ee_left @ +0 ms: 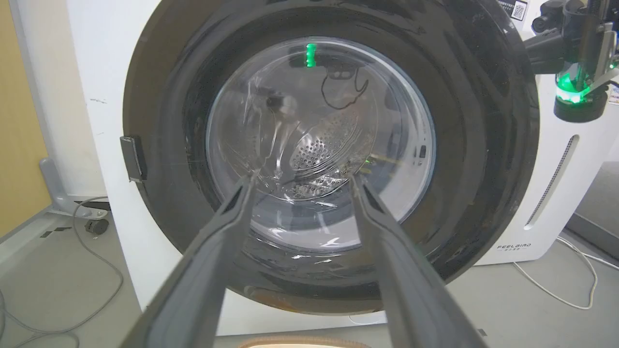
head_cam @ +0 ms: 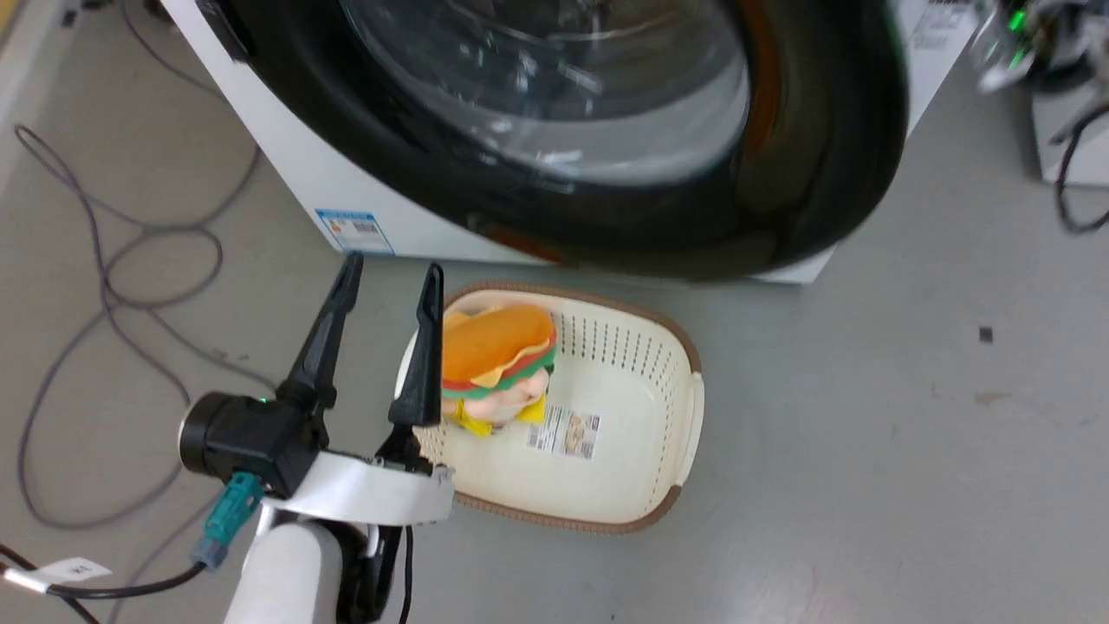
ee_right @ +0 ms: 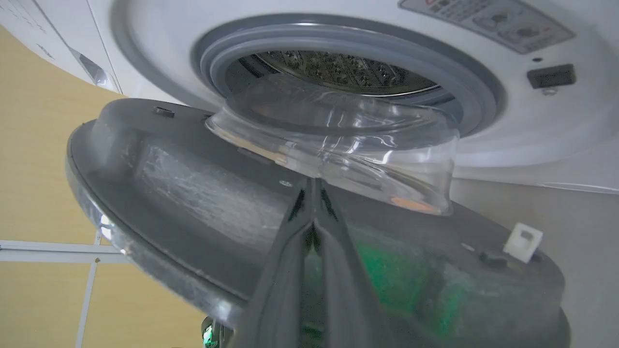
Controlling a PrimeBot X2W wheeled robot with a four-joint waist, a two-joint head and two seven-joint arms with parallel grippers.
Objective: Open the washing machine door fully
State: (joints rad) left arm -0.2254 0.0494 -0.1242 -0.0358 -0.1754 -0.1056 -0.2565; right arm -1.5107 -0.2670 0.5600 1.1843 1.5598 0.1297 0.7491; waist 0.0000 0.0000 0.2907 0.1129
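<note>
Bright, even indoor light, soft shadows, the washing machine door (head_cam: 832, 173) smeared by motion blur in the head view, white glare streaks caught on it in the left wrist view, edges bowed by wide-angle distortion

The door (ee_left: 483, 145) is glossy black plastic around a clear glass bowl (ee_left: 319, 145). The washing machine (ee_left: 96, 72) is smooth white, its ring (ee_right: 471, 92) matt grey rubber, its drum (ee_right: 338, 72) perforated metal. The basket (head_cam: 624, 347) looks plastic.
</note>
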